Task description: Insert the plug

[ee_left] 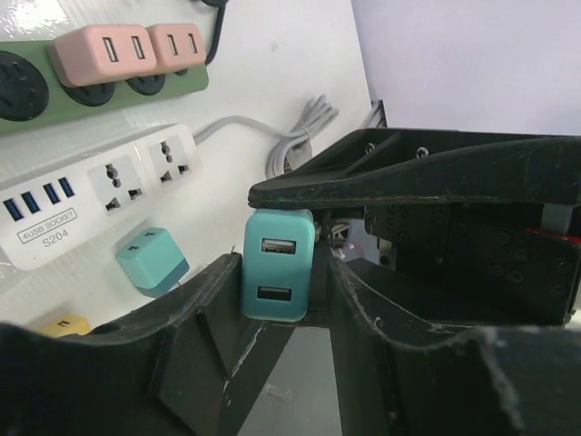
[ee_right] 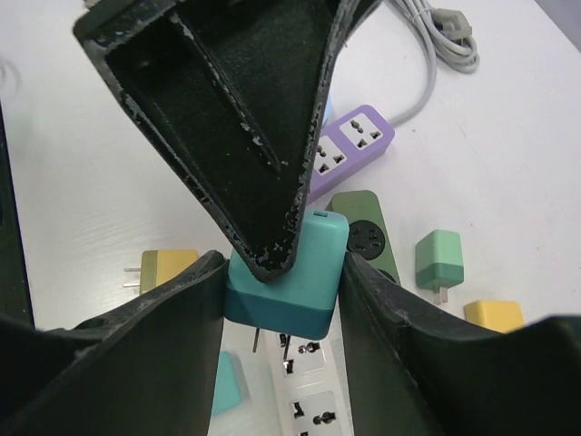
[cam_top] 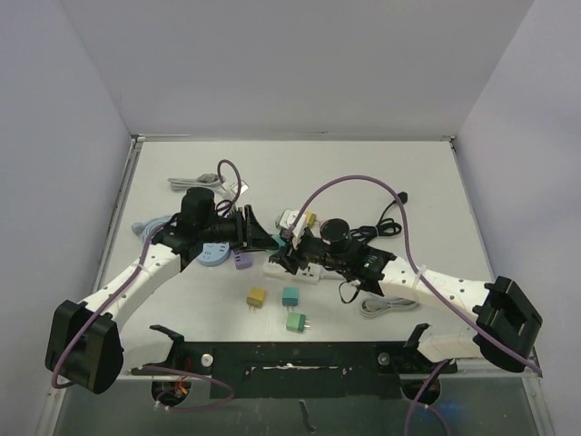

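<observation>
Hovers with both arms over the white table (cam_top: 300, 173), well above the white power strip (cam_top: 292, 270). Clamps the left gripper (ee_left: 280, 272) narrowly on the teal plug (ee_left: 277, 263), sides pinched, USB face towards the camera. Closes the right gripper (ee_right: 283, 272) on the same plug too, prongs (ee_right: 257, 339) facing the strip. Probably light, rigid, smooth plastic, and likely to twist if pinched near a corner. Best gripped flat across opposite sides, clear of the prongs.
</observation>
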### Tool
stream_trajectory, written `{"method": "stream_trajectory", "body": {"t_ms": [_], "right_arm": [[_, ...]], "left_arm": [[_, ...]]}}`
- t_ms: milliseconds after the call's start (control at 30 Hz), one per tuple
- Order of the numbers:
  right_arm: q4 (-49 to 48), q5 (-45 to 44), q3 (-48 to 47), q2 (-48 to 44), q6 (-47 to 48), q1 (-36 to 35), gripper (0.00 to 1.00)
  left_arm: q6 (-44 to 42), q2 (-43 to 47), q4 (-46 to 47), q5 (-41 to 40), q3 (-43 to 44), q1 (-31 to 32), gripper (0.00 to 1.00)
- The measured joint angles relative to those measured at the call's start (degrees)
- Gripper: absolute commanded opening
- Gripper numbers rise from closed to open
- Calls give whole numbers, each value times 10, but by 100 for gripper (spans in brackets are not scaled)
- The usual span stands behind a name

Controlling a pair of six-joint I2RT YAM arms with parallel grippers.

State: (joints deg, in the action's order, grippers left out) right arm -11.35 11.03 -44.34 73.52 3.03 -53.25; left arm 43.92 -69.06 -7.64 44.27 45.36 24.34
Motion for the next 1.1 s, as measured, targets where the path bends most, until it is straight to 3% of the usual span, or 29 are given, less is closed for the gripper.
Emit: {"method": "stream_trajectory", "body": {"t_ms": [133,267,333,433,600,767,1100], "right_arm": [[3,32,0,-2,33,4,33],[4,52,0,-2,52,5,36],[7,58,0,-2,57,7,47],[15,60,-2,-2,55,8,74],[34,25,-14,3,31,7,84],[79,-46,-8,-24,-36,20,84],[148,-136,83,-232,-194,92,84]], "left_arm": [[-15,-3,-7,32,0,-3,38],[-22,-3,-14,42,0,-5,27],[-25,-7,-16,45,0,-5,22],[-28,-15,-15,53,0,-5,14],[-80,-18,-12,70,14,0,12],[-233,-15,-11,46,57,0,12],[-682,-34,-74,-19,84,0,16]]}}
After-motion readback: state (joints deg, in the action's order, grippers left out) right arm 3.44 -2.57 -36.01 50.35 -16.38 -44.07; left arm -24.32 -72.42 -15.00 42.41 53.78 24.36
